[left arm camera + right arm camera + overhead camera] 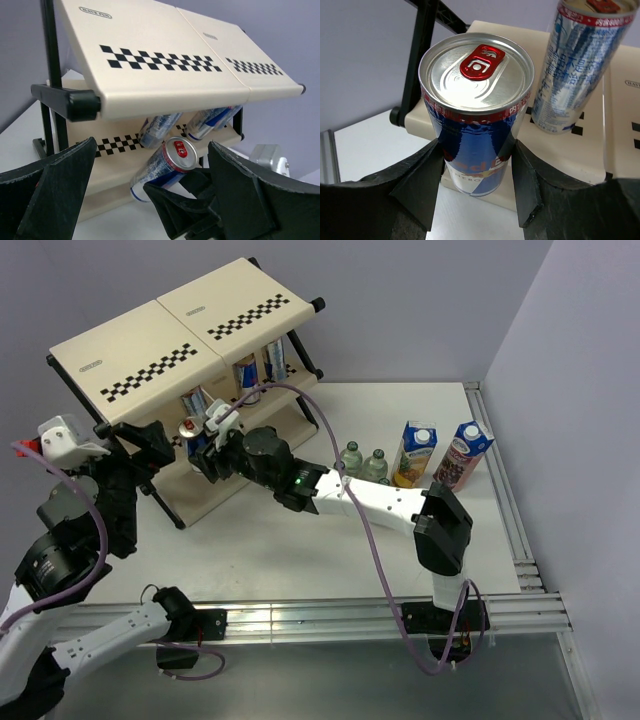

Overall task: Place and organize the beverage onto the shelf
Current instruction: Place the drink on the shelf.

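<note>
The shelf (pixel 180 340) stands at the back left, its cream top panel (pixel 165 60) close in the left wrist view. Three slim blue-silver cans (pixel 245 372) stand on its middle tier. My right gripper (pixel 205 448) is shut on another can (pixel 476 115), held at the front of the middle tier next to a standing can (pixel 580 65). From the left wrist the held can (pixel 165 162) looks tilted. My left gripper (pixel 150 200) is open and empty, just left of it. Two clear bottles (pixel 362 462), a yellow carton (pixel 415 452) and a purple carton (pixel 462 455) stand on the table.
The shelf's black tube frame (pixel 65 100) juts out just above my left fingers (pixel 50 190). The right arm (pixel 380 502) stretches across the table towards the shelf. A metal rail (pixel 510 500) runs along the table's right edge, with grey walls behind.
</note>
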You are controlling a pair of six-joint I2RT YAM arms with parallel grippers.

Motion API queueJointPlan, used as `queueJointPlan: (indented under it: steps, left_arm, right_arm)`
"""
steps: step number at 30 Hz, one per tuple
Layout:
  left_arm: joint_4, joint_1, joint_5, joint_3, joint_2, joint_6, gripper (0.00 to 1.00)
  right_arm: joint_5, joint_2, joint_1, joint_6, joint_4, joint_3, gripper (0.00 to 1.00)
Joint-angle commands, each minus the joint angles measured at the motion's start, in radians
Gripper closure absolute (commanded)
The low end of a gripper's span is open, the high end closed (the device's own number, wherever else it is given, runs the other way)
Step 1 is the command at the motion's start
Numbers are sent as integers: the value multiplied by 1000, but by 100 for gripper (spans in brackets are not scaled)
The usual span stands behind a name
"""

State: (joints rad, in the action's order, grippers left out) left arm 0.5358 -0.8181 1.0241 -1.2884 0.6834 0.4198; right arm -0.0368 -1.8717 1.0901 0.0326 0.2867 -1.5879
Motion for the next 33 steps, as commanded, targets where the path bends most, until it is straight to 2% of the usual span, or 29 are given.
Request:
queueJointPlan:
  steps: [1,7,14,22,28,33]
  left_arm:
    - [-69,107,-134,30,-47,11,0]
    - [-94,210,-138,87,-111,-7,0]
    - [-126,281,-110,130,-177,1,0]
    - [-131,344,-180,143,-159,4,0]
    - [-142,399,-219,156,-159,13,1]
    - [-172,453,-263,182,-179,11,0]
  right_arm:
    - [26,8,2,1,80,-95,100]
    - [74,-3,2,-31,74,-118,100]
    - [75,-135,2,-23,-21,-318,100]
    - [44,-207,2,-5,-79,-409,100]
    - [45,-317,-1,1,-142,-547,100]
    - [38,-349,-1,-17,-101,-552,100]
